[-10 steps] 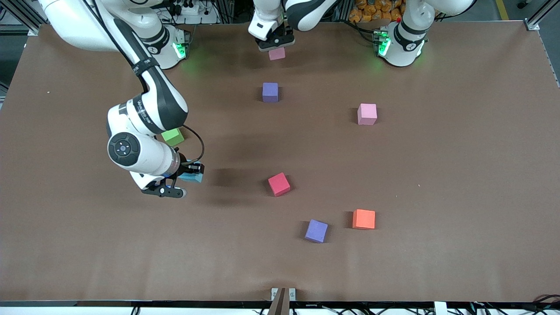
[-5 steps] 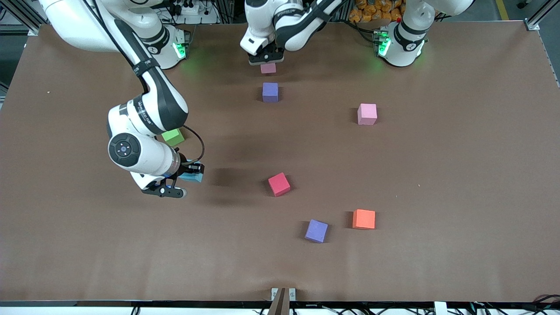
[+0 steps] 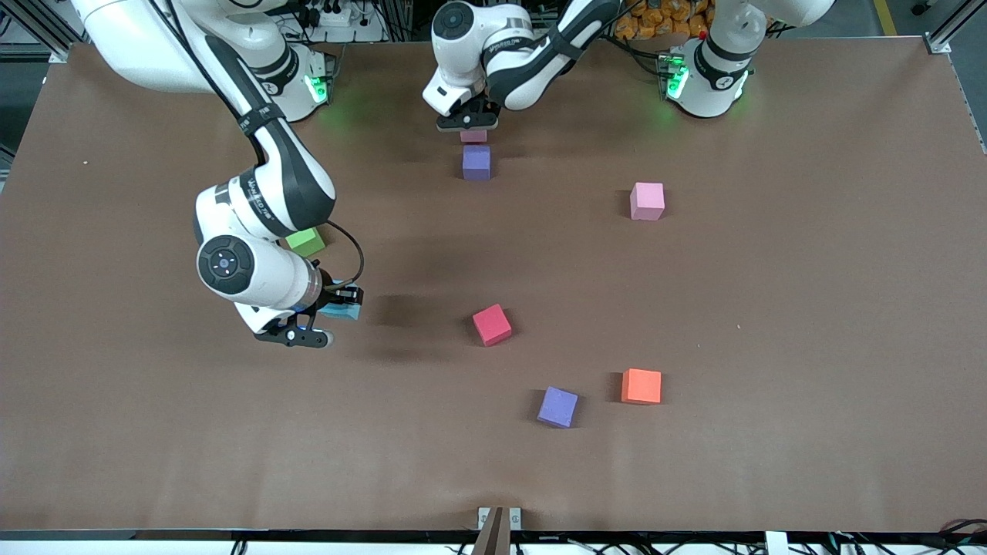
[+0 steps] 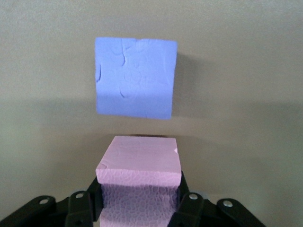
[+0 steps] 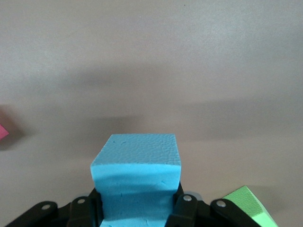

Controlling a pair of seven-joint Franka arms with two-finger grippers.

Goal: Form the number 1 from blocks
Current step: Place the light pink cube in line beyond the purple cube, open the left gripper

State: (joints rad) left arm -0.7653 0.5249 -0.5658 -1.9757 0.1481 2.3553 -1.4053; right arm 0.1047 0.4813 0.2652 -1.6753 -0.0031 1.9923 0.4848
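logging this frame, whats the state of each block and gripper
left gripper: shut on pink block
right gripper: shut on teal block
other pink block: loose on table
two purple blocks: loose
red block: loose
green block, orange block: loose

You see only a sliver of the pink block [image 3: 473,136] under the left end effector [image 3: 468,123]; the right arm half hides the green cube [image 3: 306,242].

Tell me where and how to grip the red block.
Come straight down on the red block and close on two opposite side faces. It sits flat but turned askew on the table, so rotate the wrist to match its faces. Nothing touches it; every side looks free, and the foam should yield slightly.
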